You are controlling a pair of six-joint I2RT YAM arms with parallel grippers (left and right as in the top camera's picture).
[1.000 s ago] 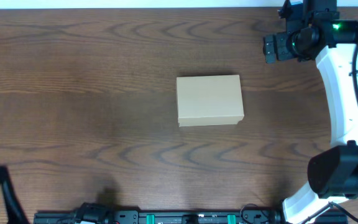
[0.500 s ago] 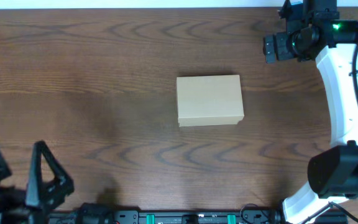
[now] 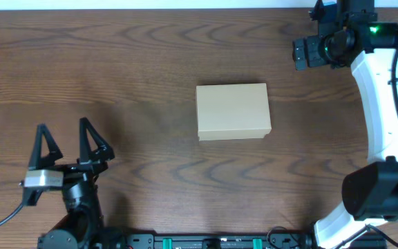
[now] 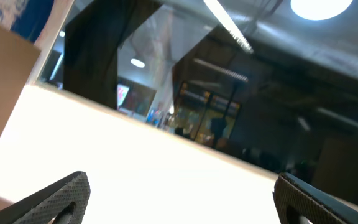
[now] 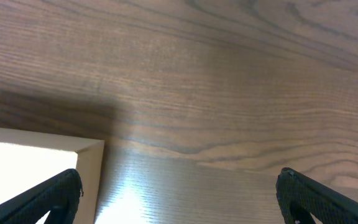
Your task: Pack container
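Near-left corner of the surface (image 3: 150, 55): we're seeing the left arm (image 3: 74, 200) coming down but still high up, with the left fingers (image 3: 66, 142) pointing toward the far edge and tilting up. That wrist camera is catching ceiling lights (image 4: 319, 7) and a dim room, not wood. Those fingers are spreading wide, holding nothing. Far-right corner: the right arm (image 3: 382, 117) is arching over from its near-right base, green LED (image 3: 374, 30) glowing. We're reading the right fingers (image 5: 182, 202) as wide apart too, hanging over bare wood, gripping nothing. Mid-surface, the container (image 3: 232, 111) is lying flat with its lid closed, well apart from both arms. We're also getting a pale strip (image 5: 30, 162) at lower left of the right wrist view; can't tell what it is.
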